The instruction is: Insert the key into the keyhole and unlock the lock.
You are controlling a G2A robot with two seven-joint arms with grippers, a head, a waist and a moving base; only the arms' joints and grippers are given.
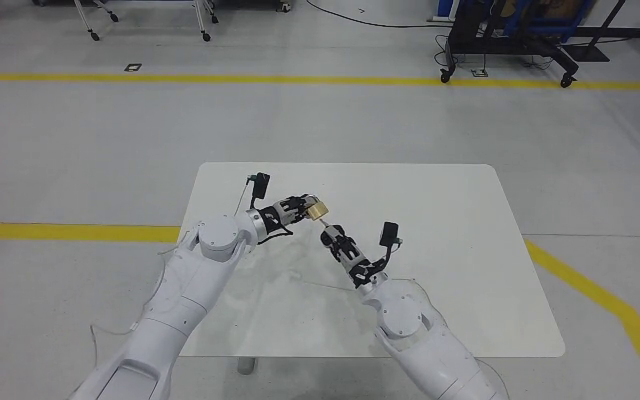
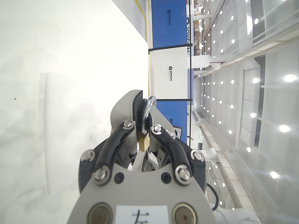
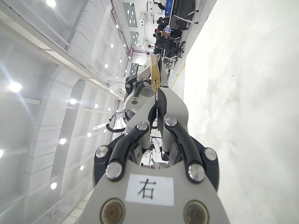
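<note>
1. Grey workshop floor [image 1: 120, 150] with yellow lines [image 1: 300, 78] surrounds the white desk [image 1: 450, 290]. A dark wheeled frame [image 1: 510, 40] stands at the far side of the room.
2. Above the middle of the desk, the left claw [image 1: 298, 209] is closed on the lock [image 1: 317, 210] and carries it clear of the surface.
3. From the left wrist, the silver shackle [image 2: 148, 108] sits between the finger pads [image 2: 137, 108]. Part of the brass body [image 2: 143, 142] shows below the shackle.
4. Just beside the lock, on the side nearer the robot, the right claw [image 1: 330, 237] points its tips at the brass body.
5. From the right wrist, the keyhole [image 3: 155, 80] on the lock's end face is turned toward the right claw, directly ahead of its tips.
6. Fingers [image 3: 163, 108] of the right claw are pressed together. A thin silver key lies between them, and contact with the lock cannot be confirmed.
</note>
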